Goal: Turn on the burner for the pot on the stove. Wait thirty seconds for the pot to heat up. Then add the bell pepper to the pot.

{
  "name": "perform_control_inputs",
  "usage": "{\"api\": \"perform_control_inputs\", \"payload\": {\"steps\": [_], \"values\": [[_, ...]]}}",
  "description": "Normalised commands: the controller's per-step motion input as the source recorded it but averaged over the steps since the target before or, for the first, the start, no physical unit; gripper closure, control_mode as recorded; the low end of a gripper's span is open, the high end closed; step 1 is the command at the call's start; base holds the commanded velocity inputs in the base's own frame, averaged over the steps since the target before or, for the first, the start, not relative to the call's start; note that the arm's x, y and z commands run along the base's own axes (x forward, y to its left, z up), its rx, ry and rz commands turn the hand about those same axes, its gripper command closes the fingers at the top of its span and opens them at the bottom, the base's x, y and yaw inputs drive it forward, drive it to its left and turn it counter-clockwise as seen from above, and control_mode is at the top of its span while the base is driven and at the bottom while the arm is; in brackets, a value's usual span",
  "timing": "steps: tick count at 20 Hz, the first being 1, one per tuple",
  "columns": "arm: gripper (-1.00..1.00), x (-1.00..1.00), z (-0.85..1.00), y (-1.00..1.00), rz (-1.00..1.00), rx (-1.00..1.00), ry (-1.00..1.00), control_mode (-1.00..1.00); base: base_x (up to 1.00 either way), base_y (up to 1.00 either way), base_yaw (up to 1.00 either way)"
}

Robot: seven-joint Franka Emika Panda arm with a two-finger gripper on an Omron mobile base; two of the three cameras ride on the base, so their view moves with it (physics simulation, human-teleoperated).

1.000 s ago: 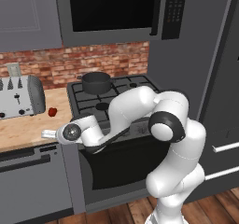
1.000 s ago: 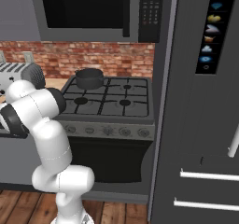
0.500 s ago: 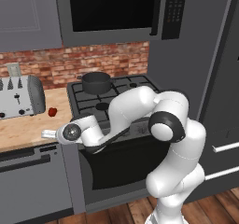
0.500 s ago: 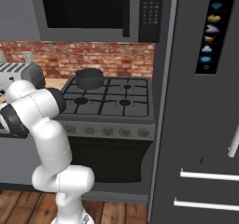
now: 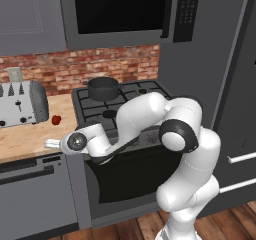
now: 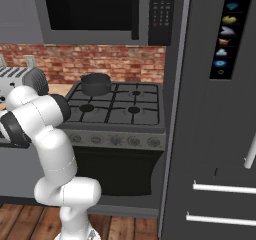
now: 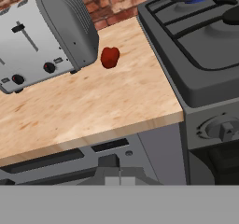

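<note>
While the arm reaches low over the counter edge, the scene reads as follows:

Pot: the pot (image 5: pixel 103 88) stands on the rear left burner of the stove (image 5: pixel 125 104); in the right base view the pot (image 6: pixel 95 83) sits at about 10 o'clock on the cooktop.
Burner: a blue glow shows under the pot's base at 1 o'clock in the hand view; the burner cap itself is hidden by the pot.
Bell pepper: the bell pepper (image 7: pixel 110 57) lies on the counter (image 7: pixel 93 106), just beside the toaster's right end and apart from the stove edge. In the left base view the bell pepper (image 5: pixel 56 119) lies between the toaster (image 5: pixel 22 104) and the stove.
Stove knob: one round knob (image 7: pixel 221 129) shows on the stove's front panel at 4 o'clock in the hand view; the row of knobs (image 6: pixel 116 140) runs along the front in the right base view.
Gripper: the gripper (image 7: pixel 115 164) is clenched, its fingertips together with nothing between them, at 6 o'clock in the hand view, over the front edge of the counter and above the drawer front (image 7: pixel 70 160). It stands well apart from the pepper. In the left base view the gripper (image 5: pixel 51 143) shows at the counter's front edge, at 9 o'clock from the wrist.
Surroundings: microwave (image 5: pixel 120 9) above the stove; brick wall (image 5: pixel 75 69) behind; fridge (image 6: pixel 220 109) at 3 o'clock of the stove.
</note>
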Motion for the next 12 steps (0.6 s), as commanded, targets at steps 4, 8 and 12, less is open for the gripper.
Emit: {"api": "perform_control_inputs", "payload": {"steps": [4, 8, 12], "values": [[1.0, 0.0, 0.0, 0.0, 0.0, 0.0, 0.0, -1.0, 0.0, 0.0, 0.0], [1.0, 0.0, 0.0, 0.0, 0.0, 0.0, 0.0, -1.0, 0.0, 0.0, 0.0], [1.0, 0.0, 0.0, 0.0, 0.0, 0.0, 0.0, -1.0, 0.0, 0.0, 0.0]]}}
